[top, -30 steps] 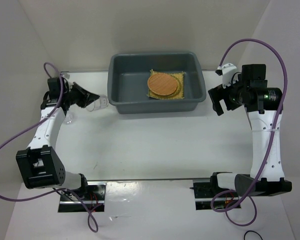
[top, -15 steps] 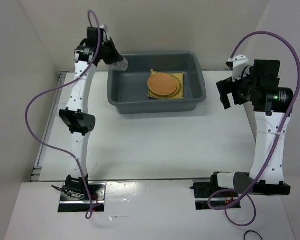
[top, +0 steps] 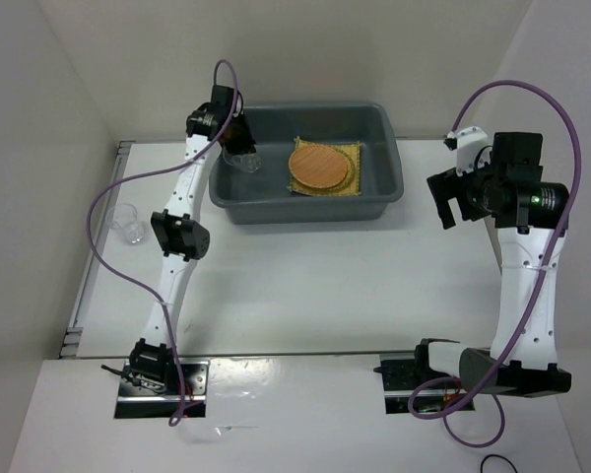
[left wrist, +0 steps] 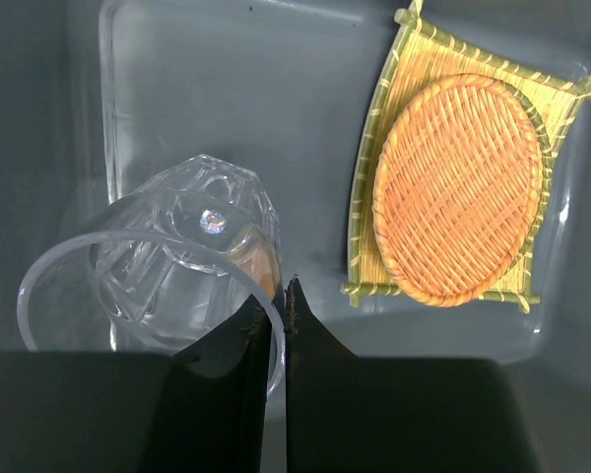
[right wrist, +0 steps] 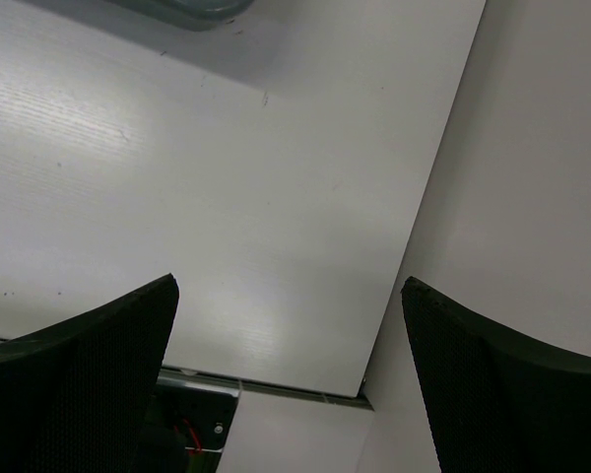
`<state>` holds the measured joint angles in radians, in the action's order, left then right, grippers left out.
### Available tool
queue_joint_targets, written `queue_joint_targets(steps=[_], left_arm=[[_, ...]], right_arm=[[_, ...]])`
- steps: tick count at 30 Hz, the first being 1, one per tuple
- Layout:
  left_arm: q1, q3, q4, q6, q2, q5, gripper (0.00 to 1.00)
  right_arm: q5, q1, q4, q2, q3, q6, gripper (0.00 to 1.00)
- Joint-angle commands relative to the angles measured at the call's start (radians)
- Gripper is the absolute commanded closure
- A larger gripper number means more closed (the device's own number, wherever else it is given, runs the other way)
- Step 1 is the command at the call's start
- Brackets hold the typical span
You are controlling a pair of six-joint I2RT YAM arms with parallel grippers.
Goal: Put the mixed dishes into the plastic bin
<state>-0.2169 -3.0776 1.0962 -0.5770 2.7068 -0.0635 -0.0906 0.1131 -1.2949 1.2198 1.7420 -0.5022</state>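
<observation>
Right end effector (top: 451, 197) hovers over the right side of the surface (top: 305, 286), jaws spread wide and holding nothing (its wrist view shows only bare surface between the fingers). At the near left, a second clear cup (top: 128, 222) stands on the surface, well apart from the plastic bin (top: 305, 209) and not yet collected.

Farther back, the left end effector (left wrist: 273, 301) is over the bin's far left corner. Its jaws are nearly together and pinch the rim wall of a clear cup (left wrist: 172, 266), which hangs tilted above the bin floor. Whether its base touches the floor cannot be determined. To the right inside the bin, the orange woven plate (left wrist: 458, 192) lies flat on the yellow woven mat (left wrist: 557, 108).

Hazards:
- The grip covers one thin section of a smooth rim, so the cup may slip or swing.
- Release while tilted may let the cup topple, roll toward the mat, or strike the bin wall.
- A careless withdrawal could catch the arm on the flared rim and shift the bin.
</observation>
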Motion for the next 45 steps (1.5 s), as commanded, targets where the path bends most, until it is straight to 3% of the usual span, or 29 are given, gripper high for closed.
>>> queue_joint_targets(steps=[1,5,16,19,22,23,28,32,35,36,38,39,45], left_arm=[[0.002,-0.050,-0.019,0.023,0.040,0.005,0.89],[-0.009,-0.059,-0.065,0.023,0.076,-0.059,0.84],[-0.018,-0.059,-0.084,0.023,0.140,-0.013,0.71],[-0.018,-0.059,-0.107,0.023,0.131,-0.012,0.57],[-0.018,-0.059,-0.136,0.023,0.081,-0.025,0.03],[-0.018,-0.059,-0.147,0.023,0.058,-0.025,0.00],[-0.018,-0.059,-0.286,0.049,-0.164,0.109,0.00],[-0.018,-0.059,-0.325,0.101,-0.277,0.519,0.00],[0.049,-0.059,-0.219,0.048,-0.277,0.623,0.00],[0.075,-0.059,-0.067,-0.106,-0.265,0.702,0.00],[0.187,-0.059,0.165,-0.229,-0.251,0.683,0.00],[0.223,-0.059,0.206,-0.265,-0.222,0.657,0.00],[0.333,0.268,0.206,-0.276,-0.262,0.599,0.00]], right_arm=[[0.029,0.008,0.023,-0.035,-0.022,0.008,0.01],[0.040,0.019,0.032,-0.036,-0.033,0.008,0.01],[0.026,0.019,0.032,-0.115,-0.173,0.008,0.01],[0.035,0.029,0.032,-0.155,-0.225,0.008,0.01],[0.014,0.048,0.023,-0.180,-0.266,0.008,0.01],[0.014,0.048,0.023,-0.192,-0.266,0.008,0.01],[0.026,0.048,0.023,-0.201,-0.285,-0.001,0.01],[0.046,0.048,0.032,-0.158,-0.250,-0.013,0.01],[0.046,0.048,0.032,-0.102,-0.173,-0.022,0.01],[0.046,0.048,0.032,-0.083,-0.147,-0.022,0.01],[0.046,0.048,0.032,-0.027,-0.067,-0.022,0.01],[0.046,0.048,0.032,-0.007,-0.041,-0.022,0.01],[0.003,0.048,0.013,0.116,0.103,-0.022,0.01]])
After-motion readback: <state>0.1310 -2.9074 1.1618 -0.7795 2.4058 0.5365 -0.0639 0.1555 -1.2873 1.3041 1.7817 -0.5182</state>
